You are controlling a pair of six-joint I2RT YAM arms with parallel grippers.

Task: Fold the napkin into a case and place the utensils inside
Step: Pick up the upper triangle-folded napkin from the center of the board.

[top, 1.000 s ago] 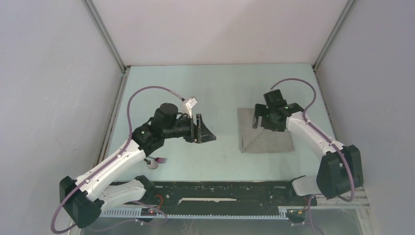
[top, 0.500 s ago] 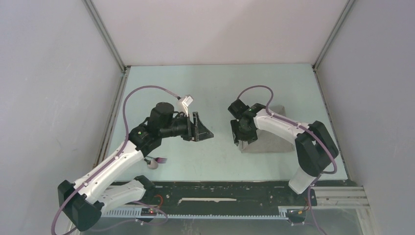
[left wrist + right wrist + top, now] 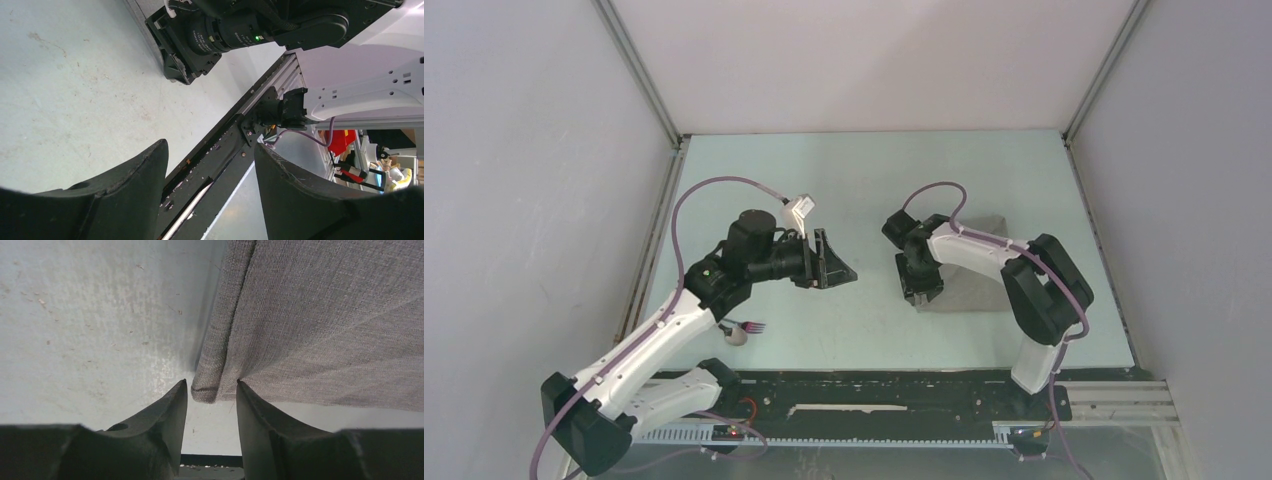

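Straddling the near-left corner of the napkin [image 3: 320, 320], the right gripper [image 3: 211, 387] has one finger just outside the doubled left edge and the other against the top layer. The jaws stand narrowed about that corner, but I cannot tell whether they pinch it or only bracket it. From the fingertips the folded edge runs straight away toward the far side, and the rest of the cloth spreads to the right, flat on the table [image 3: 864, 180]. It is a folded rectangle, not yet a case.

The left gripper [image 3: 829, 265] hangs well apart to the left, fingers spread and empty, pointing across toward the napkin. The utensils [image 3: 746, 330] lie near-left, beside the left arm's forearm, so that arm is the nearer one for them. Any fold from this corner would likely sweep rightward across the cloth.
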